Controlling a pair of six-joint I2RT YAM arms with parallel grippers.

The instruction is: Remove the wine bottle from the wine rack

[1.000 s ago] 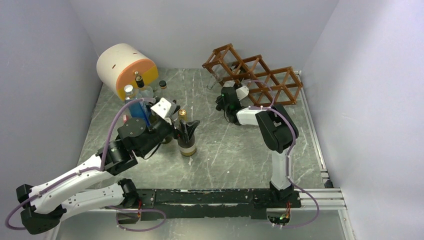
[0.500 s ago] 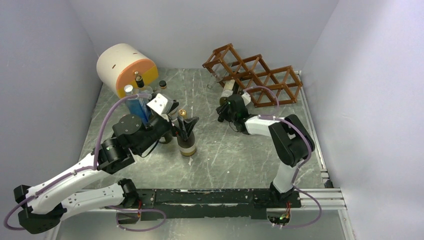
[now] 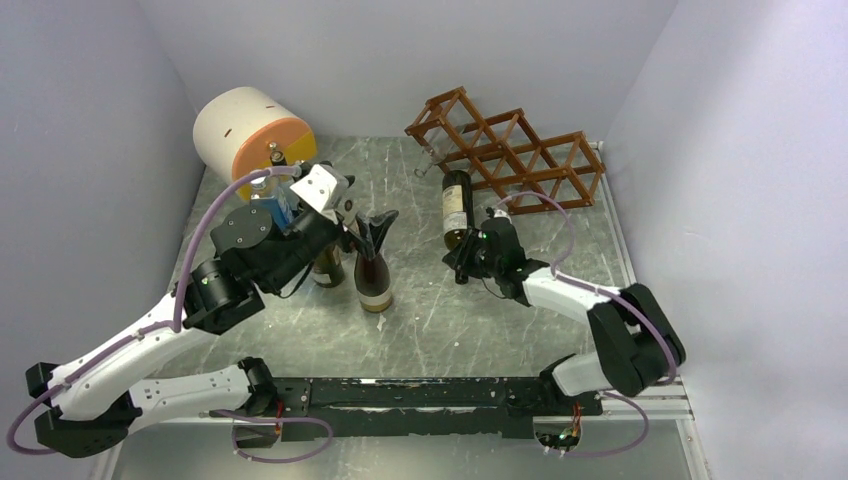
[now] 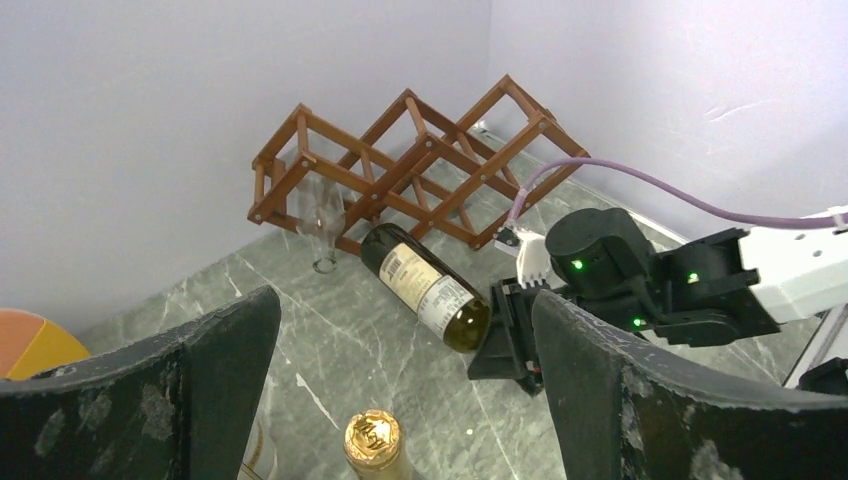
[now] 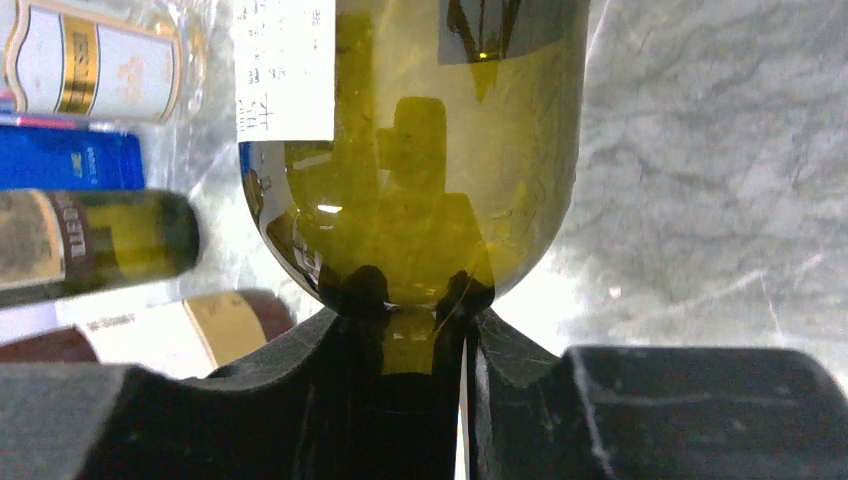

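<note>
The reddish-brown wine rack [image 3: 510,150] stands at the back right and also shows in the left wrist view [image 4: 420,165]. A green wine bottle [image 3: 457,205] with white labels lies out of the rack, its base end just in front of it [image 4: 420,285]. My right gripper [image 3: 466,250] is shut on the bottle's neck, and the shoulder fills the right wrist view [image 5: 420,150]. My left gripper [image 3: 372,228] is open above a gold-capped bottle [image 3: 375,285] that stands upright, and holds nothing.
A white-and-orange cylinder [image 3: 250,135] lies at the back left, with several bottles and a blue box [image 3: 285,205] in front of it. A clear glass [image 4: 322,225] bottle lies in the rack's left end. Walls close in on three sides.
My right arm has drawn back from the rack toward the near side, pulling the bottle out with it. My left gripper has risen off the gold-capped bottle's neck.
</note>
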